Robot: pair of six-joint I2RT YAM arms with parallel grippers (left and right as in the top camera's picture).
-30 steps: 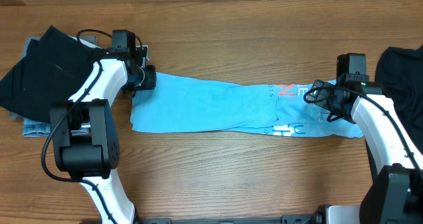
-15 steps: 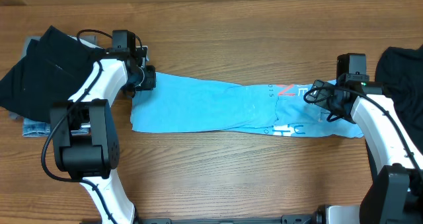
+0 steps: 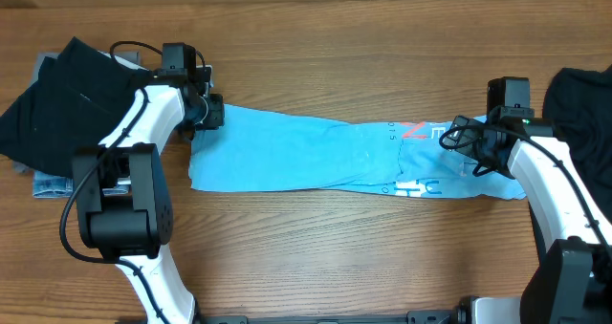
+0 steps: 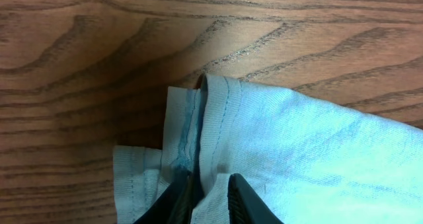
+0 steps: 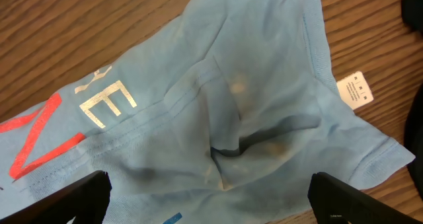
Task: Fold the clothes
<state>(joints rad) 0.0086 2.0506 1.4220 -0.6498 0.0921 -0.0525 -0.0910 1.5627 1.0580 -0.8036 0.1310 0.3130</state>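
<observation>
- The shirt (image 3: 316, 157), light blue, lies folded into a long strip across the middle of the wooden counter (image 3: 316, 257).
- The left claw (image 4: 211, 182) is at the strip's far left corner, closing on a ridge of the shirt's hem, which stands up between its fingers.
- The right claw (image 5: 208, 178) hangs over the strip's right end, released, its fingers spread wide above rumpled cloth by the collar.
- Pale lettering (image 5: 106, 102) and a red stroke show near that end; a white tag (image 5: 355, 90) lies beside the collar.
- A dark pile (image 3: 57, 104) sits at the counter's left edge, and a dark garment (image 3: 583, 90) at the right edge.
</observation>
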